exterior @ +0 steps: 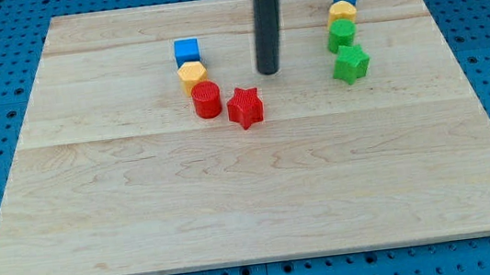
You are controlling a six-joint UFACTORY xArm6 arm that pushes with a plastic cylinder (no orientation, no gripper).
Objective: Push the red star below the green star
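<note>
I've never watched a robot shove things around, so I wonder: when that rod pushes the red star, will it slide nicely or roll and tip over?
The red star sits low and flat on the wooden board, so it will probably slide, not tip. Its points may make it spin if my tip meets it off-centre. It looks small, rigid and likely light.

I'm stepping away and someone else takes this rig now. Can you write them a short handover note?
My tip: on the board, touching no block, above and to the right of the red star.
Red star: about midway across the view, beside the red cylinder.
Green star: on the view's right, lowest in its column of blocks.
Done: nothing visible yet.
Left: push the red star rightward until it sits below the green star.
</note>
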